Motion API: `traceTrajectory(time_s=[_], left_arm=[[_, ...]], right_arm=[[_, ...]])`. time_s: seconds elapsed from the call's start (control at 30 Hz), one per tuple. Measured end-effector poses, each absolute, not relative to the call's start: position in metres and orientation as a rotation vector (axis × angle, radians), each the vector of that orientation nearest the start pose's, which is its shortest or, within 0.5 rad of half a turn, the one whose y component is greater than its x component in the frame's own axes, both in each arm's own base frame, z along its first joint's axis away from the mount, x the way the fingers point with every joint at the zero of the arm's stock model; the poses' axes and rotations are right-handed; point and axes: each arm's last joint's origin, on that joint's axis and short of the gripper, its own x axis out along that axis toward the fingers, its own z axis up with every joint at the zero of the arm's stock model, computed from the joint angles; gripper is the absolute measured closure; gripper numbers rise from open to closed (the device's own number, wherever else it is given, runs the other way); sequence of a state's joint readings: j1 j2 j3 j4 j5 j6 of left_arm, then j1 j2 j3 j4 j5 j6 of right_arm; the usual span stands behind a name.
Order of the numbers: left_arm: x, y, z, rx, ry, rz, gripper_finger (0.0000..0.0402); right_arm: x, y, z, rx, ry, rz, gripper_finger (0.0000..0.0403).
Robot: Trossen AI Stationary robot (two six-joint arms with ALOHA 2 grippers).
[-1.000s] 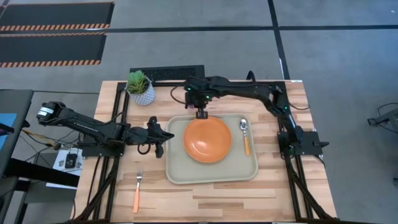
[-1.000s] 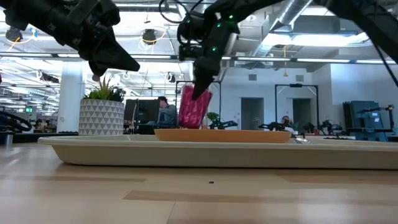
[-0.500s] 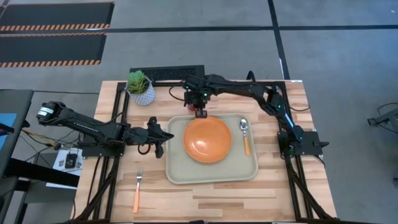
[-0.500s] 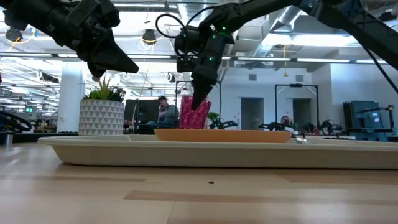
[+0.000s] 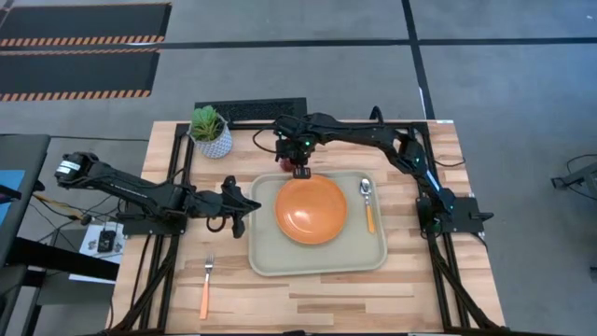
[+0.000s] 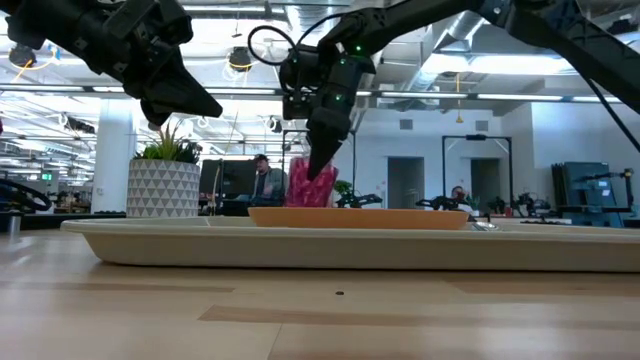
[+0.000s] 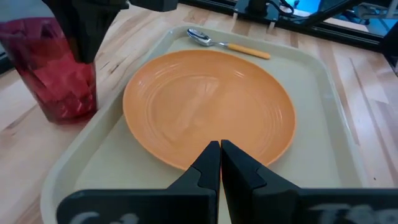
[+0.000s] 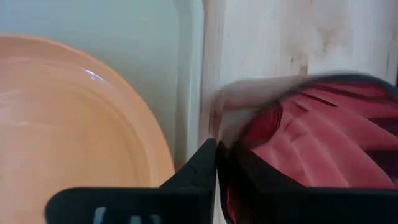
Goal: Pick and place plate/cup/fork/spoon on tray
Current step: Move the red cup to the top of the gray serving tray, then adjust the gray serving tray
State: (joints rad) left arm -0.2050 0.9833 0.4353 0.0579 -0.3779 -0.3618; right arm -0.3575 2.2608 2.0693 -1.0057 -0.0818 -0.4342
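The dark red cup [image 7: 53,68] stands just beyond the far rim of the beige tray [image 5: 317,268]; it also shows in the low view [image 6: 312,185]. My right gripper [image 5: 300,169] is slightly open around its rim wall from above. The orange plate [image 5: 311,209] lies in the tray's middle, and the spoon [image 5: 367,201] lies in the tray to its right. The fork [image 5: 206,285] lies on the table, left of the tray near the front. My left gripper [image 5: 248,206] hovers shut and empty at the tray's left rim. My right gripper is loosening from the cup's wall at the rim [image 8: 219,118], on the side nearest the tray, with one finger [image 8: 200,167] outside and the other inside. The fingers come from above, pointing down. The cup is about upright, and its base [image 7: 62,114] seems to rest on the wood.
A white patterned pot with a green plant [image 5: 212,134] stands at the far left of the table. A black mat [image 5: 252,111] lies behind the table's far edge. Bare wood lies in front of the tray and to its right.
My right gripper has gone down and slightly toward the table's far edge with the cup. The cup now sits lower behind the plate and straighter than a second ago.
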Motion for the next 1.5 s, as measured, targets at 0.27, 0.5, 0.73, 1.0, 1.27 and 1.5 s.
traceTrajectory(time_s=[0.27,0.5,0.73,1.0,1.27,1.5], left_arm=[[0.196,-0.030,0.202,-0.215,0.434,0.245,0.0401],[0.196,-0.030,0.202,-0.214,0.434,0.245,0.0401],[0.196,-0.030,0.202,-0.201,0.435,0.242,0.0401],[0.195,-0.030,0.202,-0.164,0.448,0.223,0.0401],[0.194,-0.029,0.185,-0.167,0.594,0.243,0.0401],[0.216,-0.008,0.151,-0.153,0.695,0.405,0.0401]], right_arm=[[0.450,-0.161,0.231,-0.132,1.165,0.004,0.0293],[0.447,-0.161,0.242,-0.131,1.136,-0.016,0.0261],[0.436,-0.152,0.280,-0.147,1.061,-0.035,0.0247],[0.394,-0.132,0.322,-0.135,1.064,-0.027,0.0352],[0.344,-0.111,0.279,-0.103,0.924,-0.081,0.0385],[0.294,-0.062,0.257,-0.102,0.714,-0.171,0.0392]])
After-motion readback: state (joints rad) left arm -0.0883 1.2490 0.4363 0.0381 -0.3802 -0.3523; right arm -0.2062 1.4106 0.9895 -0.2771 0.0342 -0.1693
